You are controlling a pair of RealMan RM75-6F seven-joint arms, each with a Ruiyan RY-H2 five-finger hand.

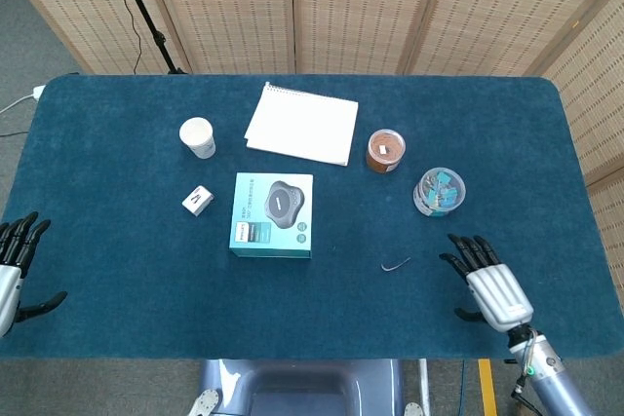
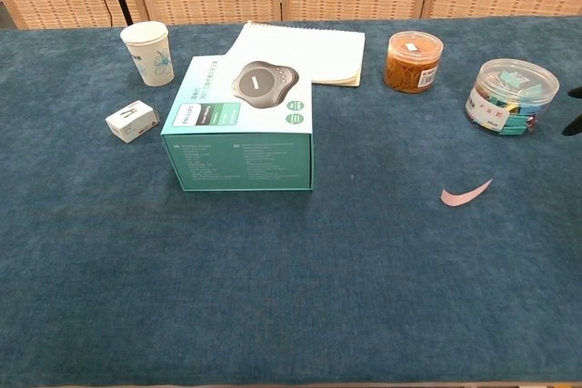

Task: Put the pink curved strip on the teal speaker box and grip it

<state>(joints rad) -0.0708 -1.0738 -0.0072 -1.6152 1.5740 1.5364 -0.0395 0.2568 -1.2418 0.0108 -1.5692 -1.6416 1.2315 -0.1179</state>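
Observation:
The pink curved strip (image 1: 395,264) (image 2: 466,193) stands on its edge on the blue table cloth, right of centre. The teal speaker box (image 1: 273,214) (image 2: 242,126) stands to its left with nothing on top. My right hand (image 1: 487,283) hovers open a short way right of the strip, fingers spread, not touching it; the chest view catches only dark fingertips (image 2: 574,120) at the right edge. My left hand (image 1: 14,265) is open at the table's left edge, far from both objects.
A white paper cup (image 1: 198,137), a small white box (image 1: 198,201) and a white notepad (image 1: 302,123) sit behind and left of the speaker box. A jar of rubber bands (image 1: 385,151) and a tub of clips (image 1: 439,192) stand behind the strip.

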